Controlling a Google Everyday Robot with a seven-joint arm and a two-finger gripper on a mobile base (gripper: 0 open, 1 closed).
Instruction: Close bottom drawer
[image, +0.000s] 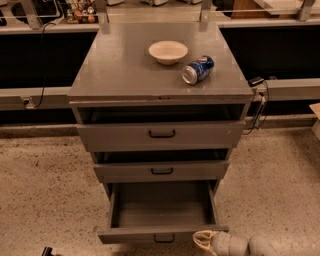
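The bottom drawer (162, 234) of the grey cabinet is pulled far out; its inside is empty and its thin front panel carries a small black handle (164, 239). My gripper (204, 240), cream-coloured on a pale grey arm, comes in from the lower right. It sits right at the right end of the drawer's front panel, at the panel's height, touching or nearly touching it.
The middle drawer (161, 171) and the top drawer (161, 134) stand slightly out. A white bowl (168, 51) and a blue can (198, 69) lying on its side rest on the cabinet top. Speckled floor lies on both sides; a cable (258, 107) hangs at the right.
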